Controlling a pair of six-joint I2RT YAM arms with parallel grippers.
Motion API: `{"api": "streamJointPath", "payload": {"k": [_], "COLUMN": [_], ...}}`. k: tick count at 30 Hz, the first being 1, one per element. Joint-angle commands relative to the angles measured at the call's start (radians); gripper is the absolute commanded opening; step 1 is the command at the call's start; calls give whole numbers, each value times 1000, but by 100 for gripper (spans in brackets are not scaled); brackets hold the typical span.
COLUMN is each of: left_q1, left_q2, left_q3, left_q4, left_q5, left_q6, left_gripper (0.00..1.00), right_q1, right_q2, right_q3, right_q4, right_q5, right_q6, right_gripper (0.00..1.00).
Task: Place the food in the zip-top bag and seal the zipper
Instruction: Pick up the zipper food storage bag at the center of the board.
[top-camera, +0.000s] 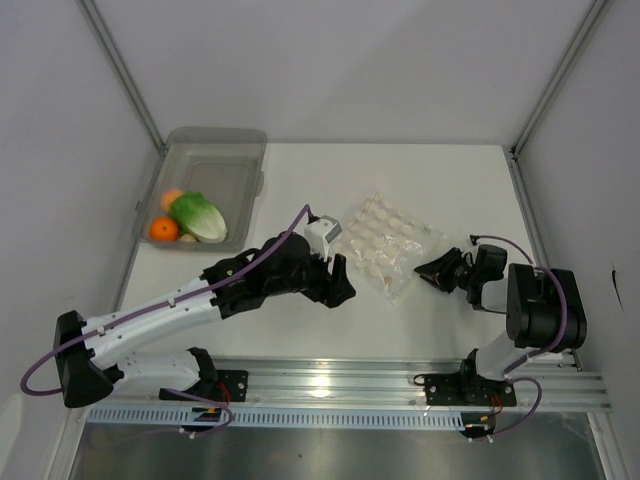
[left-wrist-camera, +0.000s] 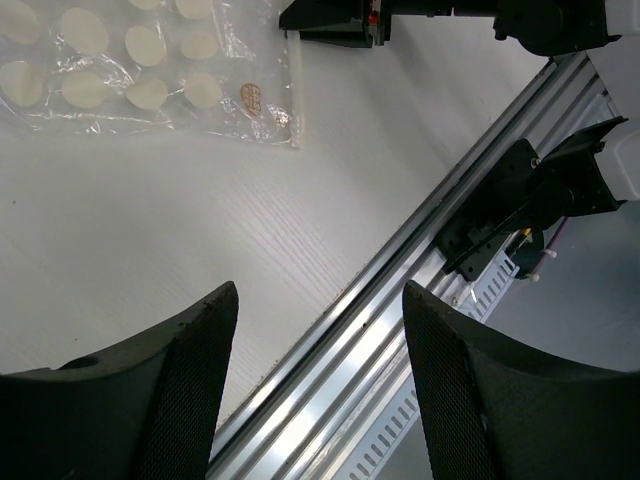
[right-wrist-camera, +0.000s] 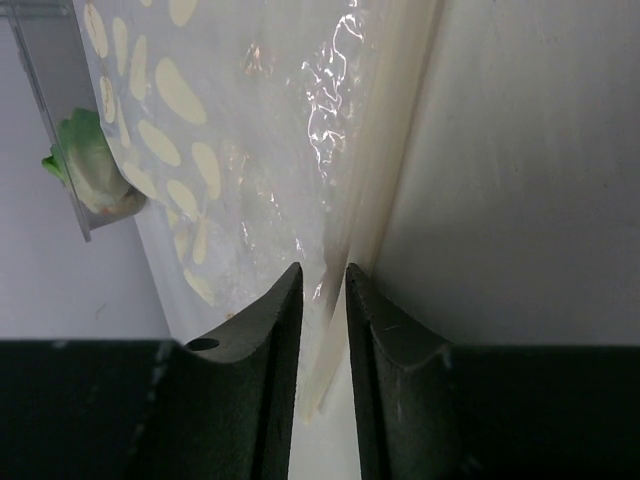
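The white table (top-camera: 300, 180) fills the middle of the top view, with a metal rail (top-camera: 400, 385) running along its lower edge. The left arm (top-camera: 180, 300) reaches from the lower left corner toward the centre. The right arm (top-camera: 535, 310) stands at the lower right and bends leftward.

A translucent grey bin (top-camera: 215, 140) sits in the upper left part of the table. All the food is inside it, gathered at its lower end.

The zip-top bag (top-camera: 385, 245) lies flat on the table at the centre of the frame, between the two grippers and well apart from the bin. It is clear and crinkly, dotted with pale round patches, and none of the food is in it.

The left gripper (top-camera: 338, 285) is just left of and below the bag. In its wrist view the fingers (left-wrist-camera: 190, 370) are spread wide over bare table with nothing between them.

The right gripper (top-camera: 428, 270) is at the bag's right edge. In its wrist view the jaws are nearly pressed together, pinching the bag's pale zipper strip (right-wrist-camera: 335, 300).

The lettuce (top-camera: 200, 215) lies slantwise in the bin. The orange fruits (top-camera: 164, 229) lie to its left, one at its upper end and one at its lower end. The beige lump (top-camera: 187, 238) is barely visible under the lettuce's lower edge.
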Motion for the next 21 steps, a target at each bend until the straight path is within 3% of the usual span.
{"api": "streamJointPath", "payload": {"k": [1,5,9,12,16,21], "left_q1": [-7,-6,-7,-24,-79,-144], "left_q2": [-29,-26,-15,2,84,207], "left_q3": [-7,-4,2,14,92,189], "left_q4": [35,30,19,12,-25,-79], "left_q5": [12,9,4,-45,-164,-353], "left_q6": [-11,-4,9,31,74,123], "left_gripper": [70,70,70,70,70,69], "right_q1": [-3,2,17,48,152,353], "right_q2": [66,125,85,-19,-220,-432], "right_q3": [27,24,45,76,230,347], "right_q4": [144,257,244,121,-339,-647], "right_q5": [-43,-77,-84,-78,78,251], "right_q6": [41,89,92,80,-32,0], "right_gripper": [24,14,0,0,0,0]}}
